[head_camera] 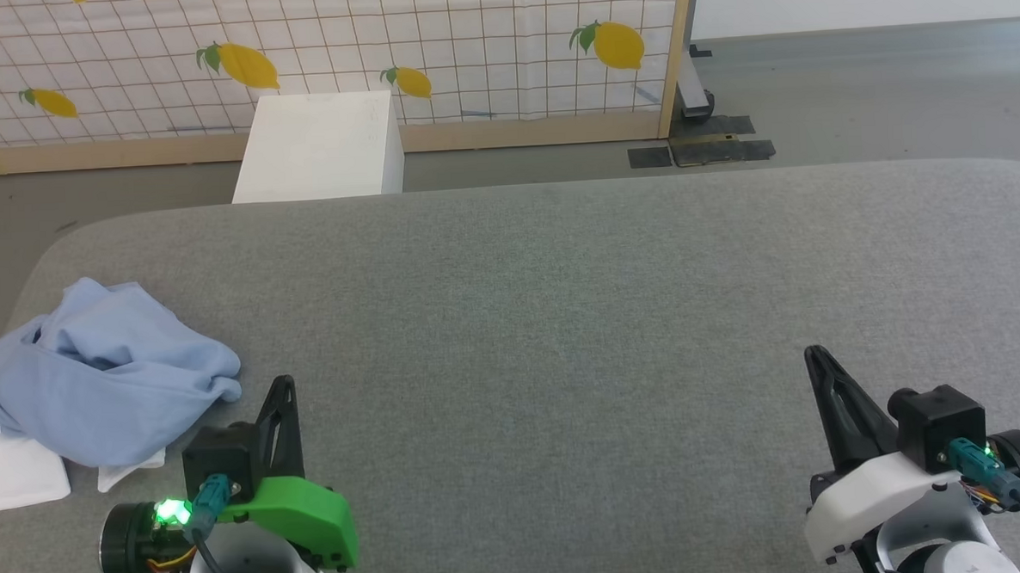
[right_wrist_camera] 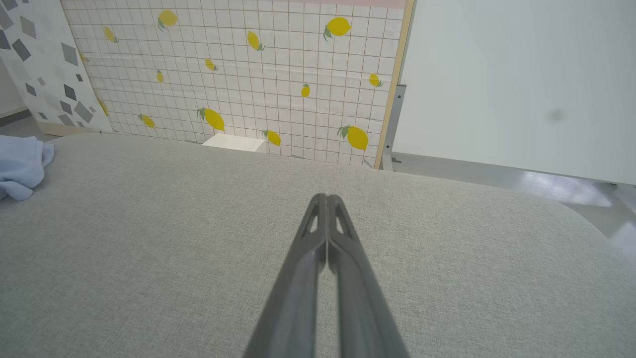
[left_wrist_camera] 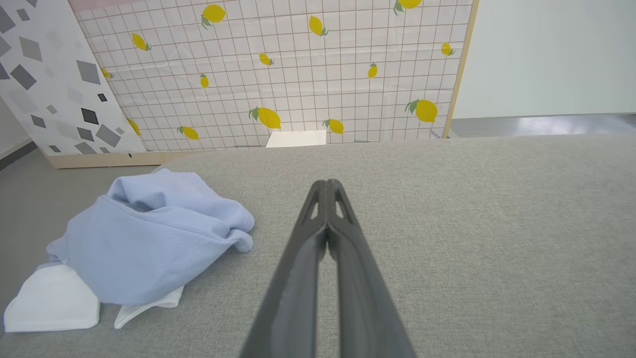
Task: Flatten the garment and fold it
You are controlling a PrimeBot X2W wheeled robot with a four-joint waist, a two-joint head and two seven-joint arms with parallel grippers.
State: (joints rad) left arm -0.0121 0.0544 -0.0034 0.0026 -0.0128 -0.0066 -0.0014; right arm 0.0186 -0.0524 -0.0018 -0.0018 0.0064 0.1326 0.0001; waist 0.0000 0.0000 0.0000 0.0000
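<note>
Left tool (head_camera: 284, 384) closed beside crumpled garment (head_camera: 92, 382), whose heading cannot be told.

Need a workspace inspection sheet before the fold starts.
Surface: grey fabric tabletop, flat.
Job's things: garment, crumpled in a heap at the left edge, not flattened.
Clutter: white cloth pieces partly under the garment.
Grippers: left gripper and right gripper shut, holding nothing, off the garment.
Cables: teal-plugged cables at both wrists.
Surroundings: lemon-print panel, white box, grey floor.
</note>
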